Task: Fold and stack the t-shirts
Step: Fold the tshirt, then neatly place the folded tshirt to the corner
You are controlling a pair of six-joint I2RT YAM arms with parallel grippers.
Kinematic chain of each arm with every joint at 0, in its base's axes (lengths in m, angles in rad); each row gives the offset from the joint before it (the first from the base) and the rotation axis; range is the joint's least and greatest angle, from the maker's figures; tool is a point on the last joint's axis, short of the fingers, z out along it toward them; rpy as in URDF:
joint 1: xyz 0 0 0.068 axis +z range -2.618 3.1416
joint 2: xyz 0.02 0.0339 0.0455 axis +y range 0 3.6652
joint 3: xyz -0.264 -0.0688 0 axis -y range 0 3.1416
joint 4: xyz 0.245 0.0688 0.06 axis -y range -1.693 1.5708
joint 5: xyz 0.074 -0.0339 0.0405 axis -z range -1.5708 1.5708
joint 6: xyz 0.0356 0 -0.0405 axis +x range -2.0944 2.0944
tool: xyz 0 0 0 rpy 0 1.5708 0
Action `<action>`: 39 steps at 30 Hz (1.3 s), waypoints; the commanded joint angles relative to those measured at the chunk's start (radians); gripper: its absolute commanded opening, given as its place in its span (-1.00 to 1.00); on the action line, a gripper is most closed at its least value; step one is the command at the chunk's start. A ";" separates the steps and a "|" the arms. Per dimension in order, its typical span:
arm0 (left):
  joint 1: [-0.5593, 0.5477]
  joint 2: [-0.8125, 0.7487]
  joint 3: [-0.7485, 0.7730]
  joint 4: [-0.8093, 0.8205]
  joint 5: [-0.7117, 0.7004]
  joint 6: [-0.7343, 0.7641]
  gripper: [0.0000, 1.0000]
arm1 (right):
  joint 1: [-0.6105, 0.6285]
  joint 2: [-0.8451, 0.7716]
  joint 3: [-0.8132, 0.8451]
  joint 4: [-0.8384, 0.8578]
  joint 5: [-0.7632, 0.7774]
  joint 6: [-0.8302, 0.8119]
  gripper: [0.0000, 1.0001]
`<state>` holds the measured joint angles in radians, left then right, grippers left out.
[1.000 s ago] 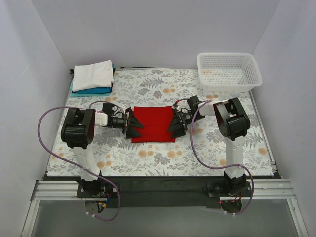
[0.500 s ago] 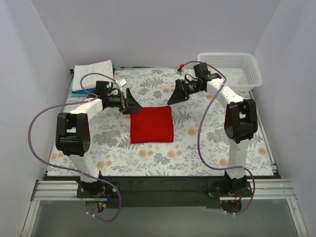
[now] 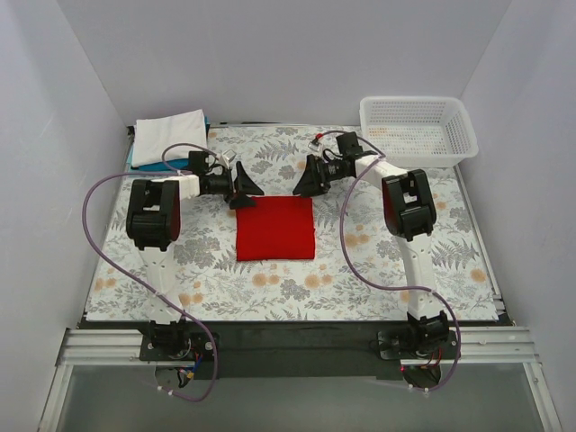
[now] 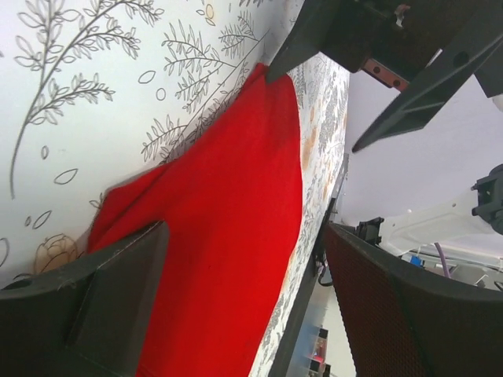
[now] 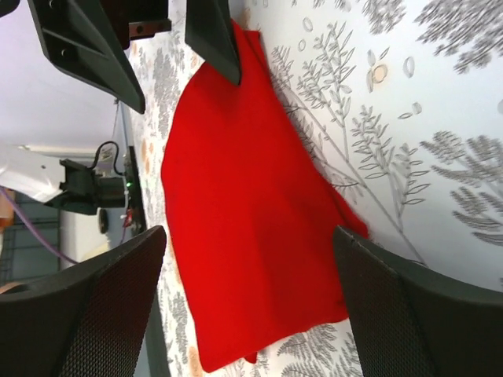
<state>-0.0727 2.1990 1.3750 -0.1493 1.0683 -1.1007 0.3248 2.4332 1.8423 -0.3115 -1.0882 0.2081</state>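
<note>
**Top external view: red t-shirt folded flat mid-table, both grippers open at its far corners**

Top external shows the red t-shirt (image 3: 274, 229) folded into a near-square rectangle on the floral tablecloth (image 3: 360, 261), about midway between the table's left and right edges. Its sides run parallel with the table's edges. It is too close to square to give a long axis, and the folds hide which end is the collar. The face that shows is plain red.

The left gripper (image 3: 245, 187) sits at the shirt's far left corner and the right gripper (image 3: 304, 179) at its far right corner, the 2 pointing toward each other. Both wrist views show their own fingers spread wide with nothing between them. Whether any fingertip touches the cloth cannot be told.

The left wrist view has the shirt (image 4: 228, 236) running away toward the other gripper, and the right wrist view mirrors it (image 5: 251, 212).

At the far left corner the white t-shirt (image 3: 170, 135) lies folded on the teal-blue t-shirt (image 3: 139, 164). A white mesh basket (image 3: 418, 130) stands at the far right corner.
</note>
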 commanded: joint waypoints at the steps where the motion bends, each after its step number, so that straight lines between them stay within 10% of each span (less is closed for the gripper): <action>1: 0.046 0.024 -0.016 -0.004 -0.099 0.035 0.61 | -0.035 0.026 -0.009 0.038 0.149 -0.036 0.85; 9: 0.109 -0.143 -0.080 -0.070 -0.059 0.186 0.70 | -0.084 -0.028 0.090 -0.072 0.270 -0.173 0.79; 17: 0.131 -0.534 -0.164 -0.214 -0.501 0.599 0.72 | 0.048 -0.273 0.137 -0.236 0.416 -0.403 0.79; 22: 0.212 -0.648 -0.200 -0.285 -0.591 0.498 0.72 | 0.270 -0.393 0.029 -0.248 0.643 -0.461 0.75; 27: 0.376 -0.610 -0.217 -0.401 -0.354 0.371 0.72 | 0.481 -0.395 0.003 -0.264 0.781 -0.495 0.59; 39: 0.398 -0.507 -0.347 -0.426 -0.254 0.185 0.70 | 0.744 -0.286 -0.018 -0.264 0.866 -0.610 0.25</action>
<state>0.3244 1.7157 1.0424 -0.5781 0.7727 -0.8597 1.0542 2.1399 1.8240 -0.5755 -0.2588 -0.3630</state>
